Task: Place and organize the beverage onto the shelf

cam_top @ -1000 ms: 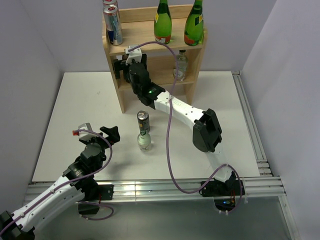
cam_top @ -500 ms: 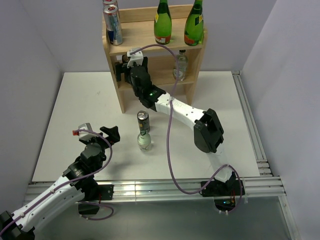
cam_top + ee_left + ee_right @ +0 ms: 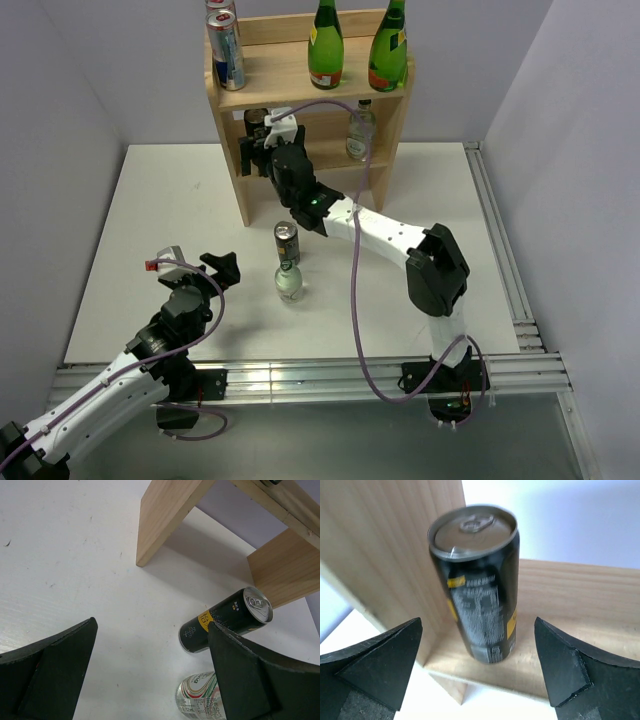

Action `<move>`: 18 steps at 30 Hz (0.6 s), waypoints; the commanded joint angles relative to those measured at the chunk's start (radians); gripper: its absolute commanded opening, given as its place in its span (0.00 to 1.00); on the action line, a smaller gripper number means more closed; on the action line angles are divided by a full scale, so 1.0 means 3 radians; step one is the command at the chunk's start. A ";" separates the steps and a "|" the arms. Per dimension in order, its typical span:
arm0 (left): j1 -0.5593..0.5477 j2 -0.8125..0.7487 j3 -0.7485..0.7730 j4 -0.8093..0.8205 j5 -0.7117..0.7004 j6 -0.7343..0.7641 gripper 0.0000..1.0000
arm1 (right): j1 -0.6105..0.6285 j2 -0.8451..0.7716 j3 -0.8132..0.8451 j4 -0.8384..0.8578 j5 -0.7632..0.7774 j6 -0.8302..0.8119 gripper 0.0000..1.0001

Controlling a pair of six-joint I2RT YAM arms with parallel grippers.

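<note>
Shelf (image 3: 278, 72) at the desk's far edge, top view, right gripper (image 3: 256, 142) at its lower tier. Left wrist view: left gripper (image 3: 150, 625) spread, empty, facing a loose can (image 3: 227, 620) and bottle (image 3: 200, 697). Right wrist view: jaws apart flank the shelved can (image 3: 480, 585); a skewed retreat could topple it.

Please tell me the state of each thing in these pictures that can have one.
shelf: standing, holds six drinks.
right fingers: open, clear of the can.
left fingers: open, empty.
lower-tier black can: upright, not gripped.
black can on table: upright.
clear bottle on table: upright.
two green bottles: upright, top tier.
two silver cans: upright, top tier.
small clear bottle: upright, lower tier.
</note>
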 commanded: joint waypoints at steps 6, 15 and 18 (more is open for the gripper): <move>-0.0011 -0.0023 -0.0007 0.0060 0.0045 0.0031 0.99 | 0.0151 -0.0528 -0.0553 0.0310 0.0121 0.0117 1.00; -0.0011 -0.0008 -0.0017 0.0163 0.0096 0.0072 0.99 | 0.0621 -0.1458 -0.1662 0.0500 0.0566 0.0106 1.00; -0.0011 0.0033 -0.0002 0.0178 0.0111 0.0082 0.99 | 0.0821 -0.1842 -0.2107 0.0403 0.0704 0.0350 1.00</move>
